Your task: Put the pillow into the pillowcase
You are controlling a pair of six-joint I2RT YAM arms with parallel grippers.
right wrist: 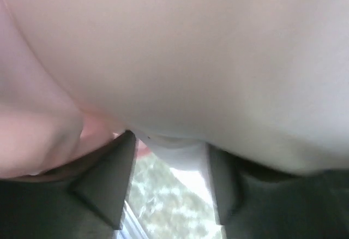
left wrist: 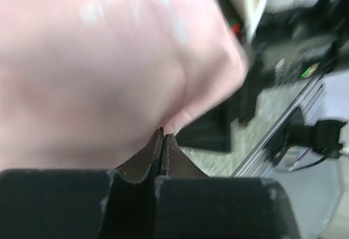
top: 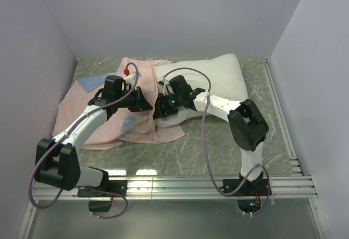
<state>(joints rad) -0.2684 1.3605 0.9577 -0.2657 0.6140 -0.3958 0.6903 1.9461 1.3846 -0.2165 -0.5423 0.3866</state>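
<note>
- Two arms meet at the middle of the tabletop [top: 218, 146], where the mouth of the pillowcase [top: 103, 130] faces the near end of the pillow [top: 218, 78].
- Left pincer [left wrist: 162, 138]: jaws pressed together on a fold of the pink pillowcase cloth, which bulges up and fills most of the left wrist view.
- Right pincer [right wrist: 169, 160]: jaws stand apart. The white pillow swells over them and pink cloth lies at their left side. I see no firm grip on either.
- Pillow: plump and white, lying at the far right of the tabletop, with its left end reaching in among the pincers.
- Pillowcase: spread flat on the left half, pink side up, a blue corner showing at its far left edge. From above I cannot tell how much of the pillow, if any, is inside.
- Step in hand, as I judge it: the start of stuffing, with the left arm holding the case open and the right arm free to work the pillow.
- Next move likely calls for the right pincer to take the pillow's end and push it leftward into the opening, while the left arm keeps the lip raised. A slack lip would let the pillow ride over the cloth.
- Surface: grey-green marbled tabletop, with metal rails [top: 218, 184] along the near edge and right side.
- Room: plain pale walls [top: 163, 10] close in on three sides.
</note>
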